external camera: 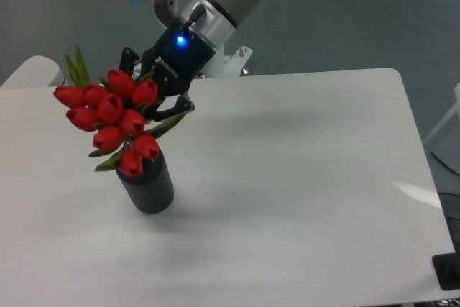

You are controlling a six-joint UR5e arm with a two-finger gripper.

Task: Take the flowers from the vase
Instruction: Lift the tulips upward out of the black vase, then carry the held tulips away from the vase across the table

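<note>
Above one vase [148,188], ten flowers [109,116].

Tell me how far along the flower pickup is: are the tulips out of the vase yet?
Done, it seems: the tool sits behind the flowers, apparently closed on their stems, though the buds hide the contact. In hand: the bunch looks lifted, yet its lowest buds overlap the mouth of the vase, so I can't tell whether the stems are clear. Left: raise until the stems clearly leave the vase, which stands upright on the table.
</note>
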